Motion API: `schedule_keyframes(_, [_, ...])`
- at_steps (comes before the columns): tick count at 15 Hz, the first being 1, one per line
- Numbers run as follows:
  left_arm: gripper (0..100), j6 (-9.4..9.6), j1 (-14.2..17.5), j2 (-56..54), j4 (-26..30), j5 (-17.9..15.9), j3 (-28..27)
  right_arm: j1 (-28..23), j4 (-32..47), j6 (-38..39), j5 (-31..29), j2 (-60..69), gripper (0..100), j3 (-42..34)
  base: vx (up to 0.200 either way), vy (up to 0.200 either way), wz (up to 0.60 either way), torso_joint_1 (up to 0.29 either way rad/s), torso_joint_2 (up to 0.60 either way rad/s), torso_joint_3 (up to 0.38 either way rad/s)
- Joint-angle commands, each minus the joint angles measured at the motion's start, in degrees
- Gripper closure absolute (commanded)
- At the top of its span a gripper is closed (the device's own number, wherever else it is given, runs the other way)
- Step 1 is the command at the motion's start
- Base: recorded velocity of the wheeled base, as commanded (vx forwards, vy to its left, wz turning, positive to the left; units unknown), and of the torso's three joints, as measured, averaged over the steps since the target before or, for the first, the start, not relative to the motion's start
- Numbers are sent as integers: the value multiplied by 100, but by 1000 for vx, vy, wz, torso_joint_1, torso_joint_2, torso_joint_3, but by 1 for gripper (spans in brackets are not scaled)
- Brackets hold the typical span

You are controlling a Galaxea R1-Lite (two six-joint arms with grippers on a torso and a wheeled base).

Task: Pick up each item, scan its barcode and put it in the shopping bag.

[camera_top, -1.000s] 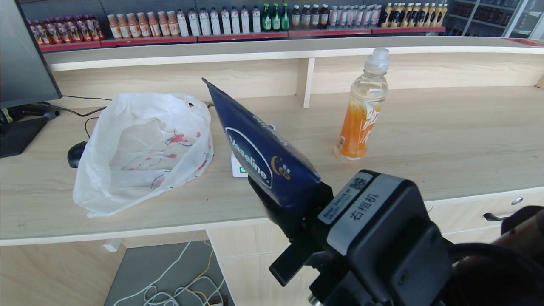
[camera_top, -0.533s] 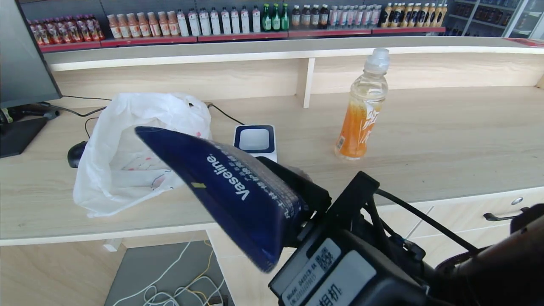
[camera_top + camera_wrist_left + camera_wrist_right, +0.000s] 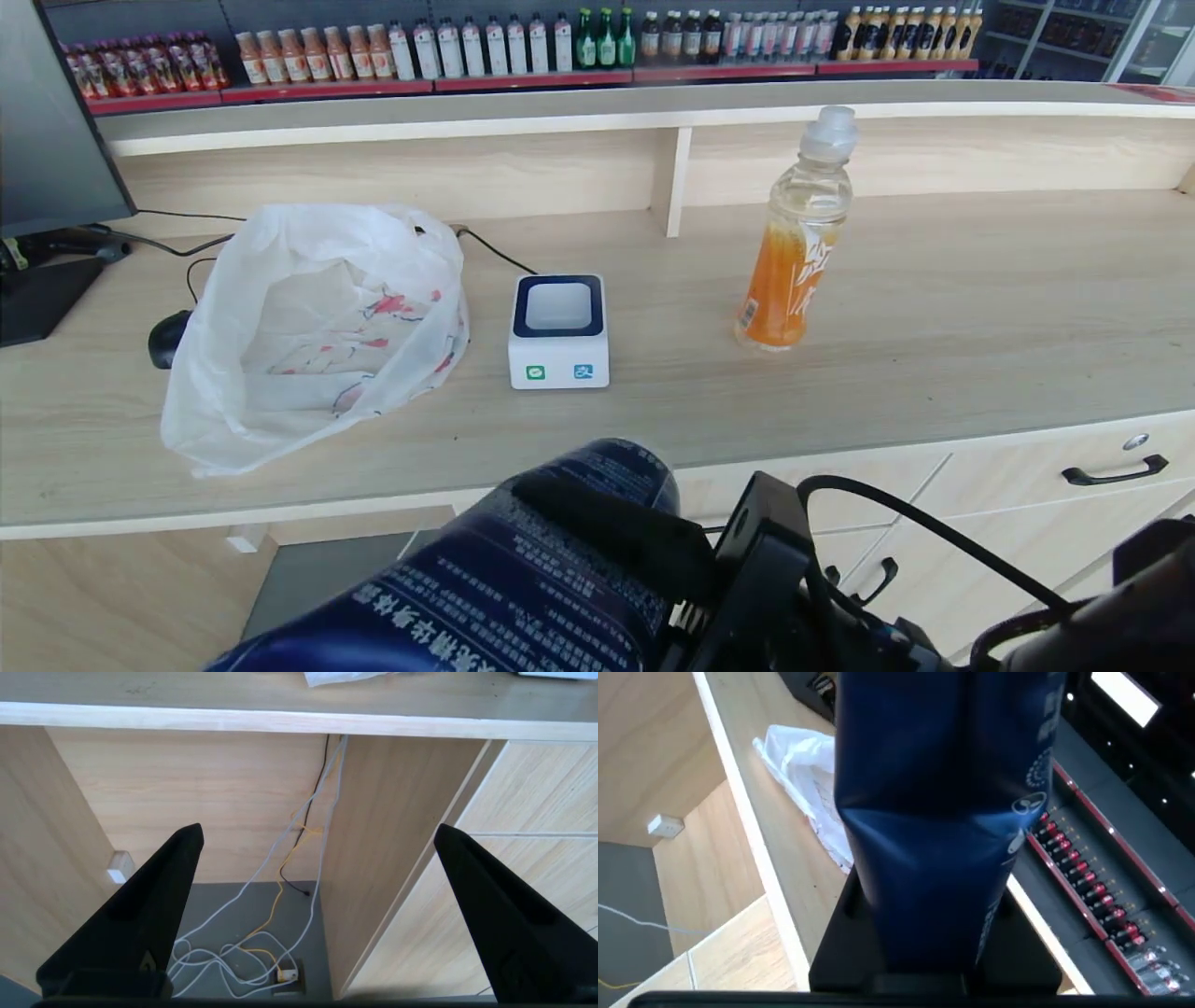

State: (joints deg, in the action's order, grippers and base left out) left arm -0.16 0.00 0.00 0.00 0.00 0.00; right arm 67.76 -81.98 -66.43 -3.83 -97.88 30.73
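Found right gripper (image 3: 597,532) clamped on tube (image 3: 523,597) at one end. Judged light, soft-walled, slick; best gripped at the stiffer end, not mid-body. Found left gripper (image 3: 318,915) spread wide, empty.

One blue tube (image 3: 485,597), one orange bottle (image 3: 794,252), one shopping bag (image 3: 219,401), one scanner (image 3: 558,359)

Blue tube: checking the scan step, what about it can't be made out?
- Barcode: none in sight on the side of the blue tube that shows, head view.
- Its far end: cut off by the head view's bottom edge.
- Its gripped end: covered by the right gripper, both views.
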Motion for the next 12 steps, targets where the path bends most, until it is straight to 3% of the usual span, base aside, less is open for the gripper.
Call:
schedule_keyframes(1, [0, -2, 0, 0, 0, 0, 0, -17, -20, -160, 102, 14, 100, -208, 0, 0, 0, 0, 0, 0])
schedule_keyframes(6, [0, -2, 0, 0, 0, 0, 0, -280, 16, -213, 567, 14, 100, 187, 0, 0, 0, 0, 0, 0])
schedule_keyframes(12, [0, -2, 0, 0, 0, 0, 0, -456, 596, -371, 945, 357, 100, 354, 0, 0, 0, 0, 0, 0])
